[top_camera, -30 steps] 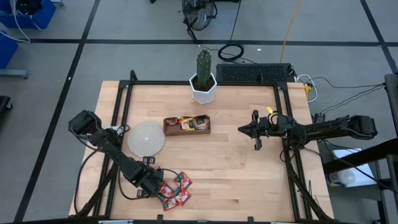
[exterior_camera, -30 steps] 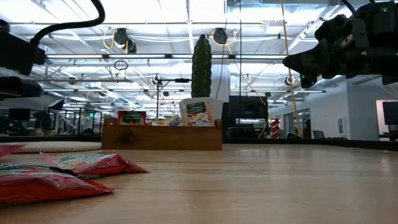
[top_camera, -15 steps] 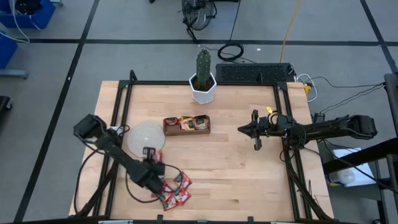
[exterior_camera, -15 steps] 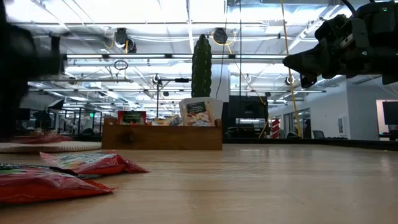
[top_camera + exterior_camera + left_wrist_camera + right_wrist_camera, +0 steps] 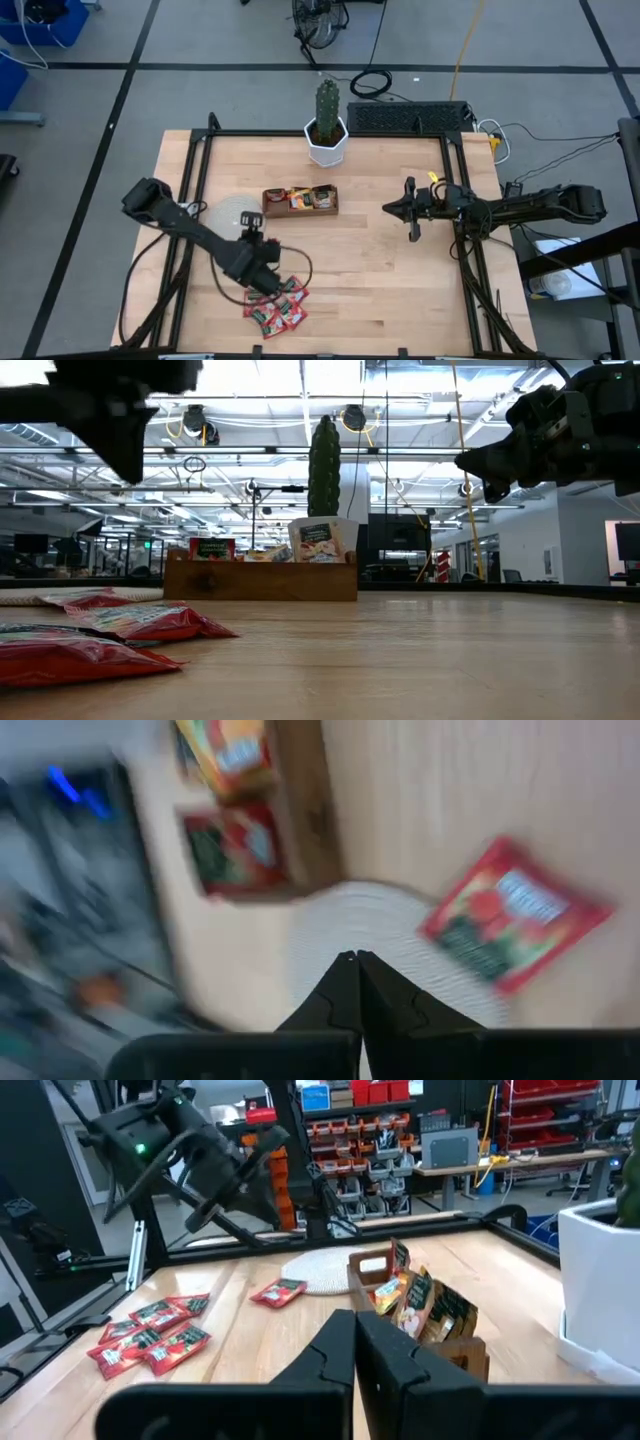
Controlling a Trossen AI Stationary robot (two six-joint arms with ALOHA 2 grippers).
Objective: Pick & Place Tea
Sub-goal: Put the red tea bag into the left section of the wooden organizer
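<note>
Fingers of left gripper (image 5: 356,958) clenched empty above disc (image 5: 350,935), red sachet (image 5: 512,915) lying beside.

The left arm reaches in from the table's left edge toward its front middle. The left gripper (image 5: 268,272) hangs there with fingers (image 5: 345,985) pressed together, apparently empty, though its wrist view is blurred. The right arm stretches in from the right edge, its right gripper (image 5: 410,210) raised over the table's right half, fingers (image 5: 345,1342) closed.
</note>
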